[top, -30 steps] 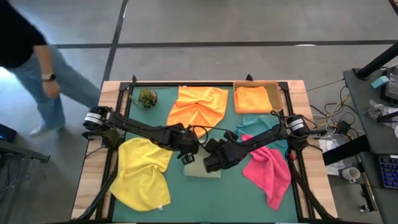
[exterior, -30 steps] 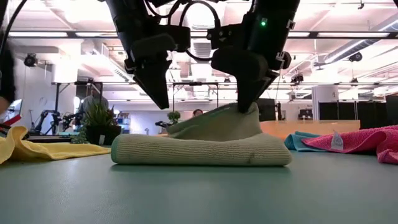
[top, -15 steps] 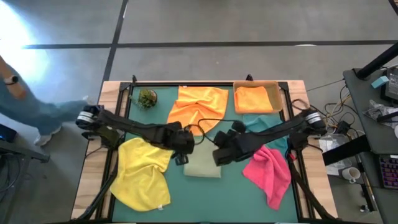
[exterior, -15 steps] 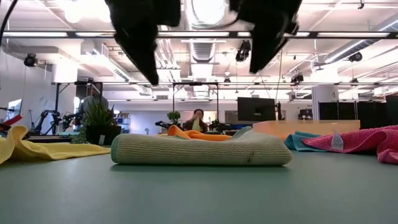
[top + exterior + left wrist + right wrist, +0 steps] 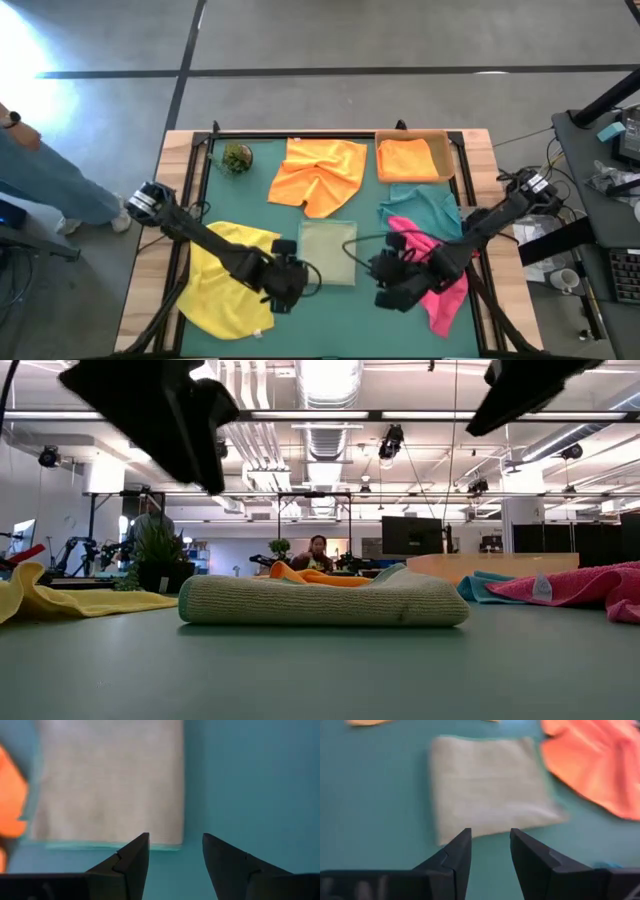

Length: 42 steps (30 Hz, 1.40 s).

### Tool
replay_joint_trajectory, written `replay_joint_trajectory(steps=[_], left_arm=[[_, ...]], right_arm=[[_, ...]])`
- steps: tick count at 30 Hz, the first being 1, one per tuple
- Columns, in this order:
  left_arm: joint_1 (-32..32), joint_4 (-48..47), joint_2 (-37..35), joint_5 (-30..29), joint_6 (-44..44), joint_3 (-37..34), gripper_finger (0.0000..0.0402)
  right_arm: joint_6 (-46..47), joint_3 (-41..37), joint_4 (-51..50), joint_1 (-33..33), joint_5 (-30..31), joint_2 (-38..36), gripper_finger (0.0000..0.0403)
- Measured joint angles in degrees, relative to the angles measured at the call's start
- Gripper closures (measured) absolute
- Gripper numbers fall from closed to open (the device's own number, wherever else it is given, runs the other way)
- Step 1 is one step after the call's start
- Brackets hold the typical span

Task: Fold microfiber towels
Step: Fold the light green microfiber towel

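Two dark jointed arms (image 5: 215, 245) with silver-banded bases, looped black cables, and tapered matte black fingers (image 5: 131, 860) notched along their inner edges.

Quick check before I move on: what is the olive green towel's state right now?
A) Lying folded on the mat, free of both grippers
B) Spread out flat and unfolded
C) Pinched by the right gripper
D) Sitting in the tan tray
A. The olive green towel lies as a neat folded rectangle on the mat, and the left gripper and right gripper are both open and clear of it.
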Motion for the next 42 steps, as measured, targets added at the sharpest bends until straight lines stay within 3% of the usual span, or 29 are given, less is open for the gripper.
replay_joint_trajectory(steps=[5, 12, 23, 32, 36, 42], left_arm=[[-0.65, 2.86, 4.31, -0.07, 0.04, -0.04, 0.0233], [-0.59, 5.83, 8.68, -2.30, 3.32, -0.04, 0.0233], [-0.23, 5.74, 13.54, -2.45, 4.43, -0.26, 0.0233], [0.04, 5.70, 14.44, -2.86, 4.31, -0.35, 0.0235], [0.39, 5.99, 14.37, -2.70, 4.44, -0.44, 0.0263], [0.81, 6.46, 14.49, -4.05, 6.45, -0.68, 0.0350]], right_arm=[[-1.91, -4.21, 9.57, 2.31, -1.64, 1.89, 0.0247], [-16.68, -4.66, 20.93, 3.31, -1.68, 7.21, 0.0217], [-21.66, 0.32, 21.32, 0.82, -1.48, 18.80, 0.0216], [-20.29, 0.86, 20.32, -2.21, -1.69, 20.70, 0.0216], [-20.20, 0.54, 19.63, -3.65, -6.59, 20.76, 0.0217], [-21.65, -0.06, 19.55, -4.44, -8.62, 20.76, 0.0228]])
